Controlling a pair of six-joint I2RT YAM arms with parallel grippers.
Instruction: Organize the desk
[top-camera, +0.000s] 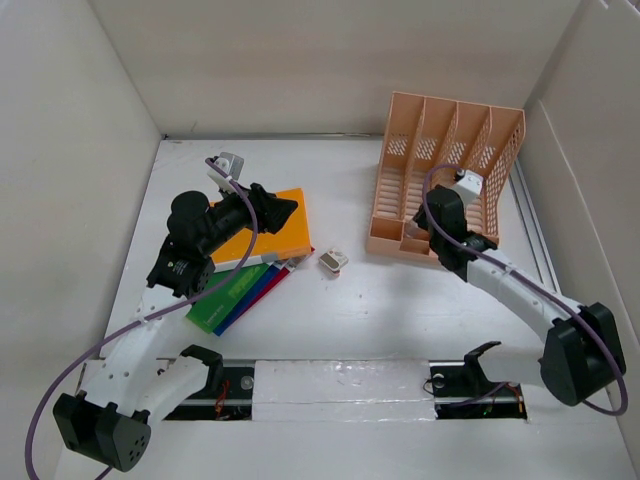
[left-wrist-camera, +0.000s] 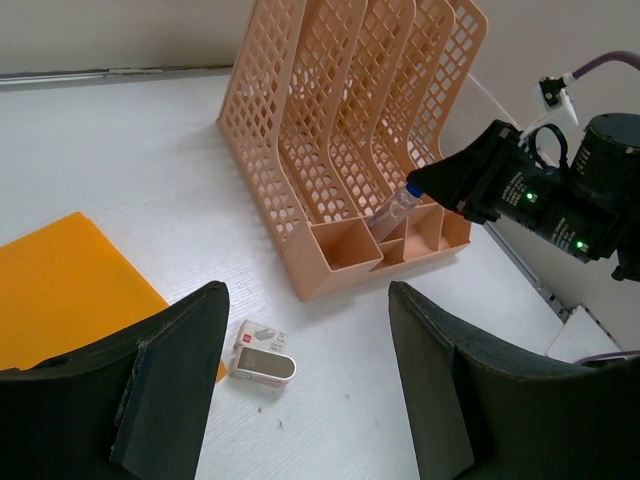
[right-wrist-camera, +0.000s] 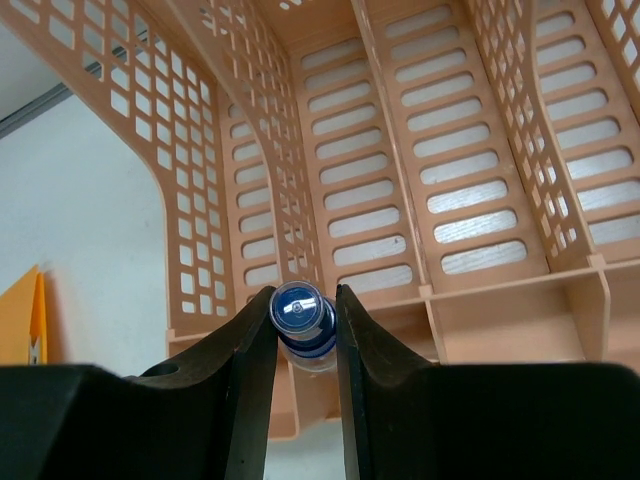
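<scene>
My right gripper (right-wrist-camera: 305, 300) is clamped on a blue-capped tube (right-wrist-camera: 303, 318). The tube's long axis runs straight ahead from the fingers, tip slanting down into a small front cubby of the rack (right-wrist-camera: 390, 190), which stands far right on the desk (top-camera: 400, 300). My left gripper (left-wrist-camera: 305, 335) hangs spread and holding nothing, well apart. I judge this arm nearer.

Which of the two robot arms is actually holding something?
The right one: the right arm's fingers pinch a blue-capped tube at the peach rack. The left arm's fingers stand open and empty above the desk.
</scene>
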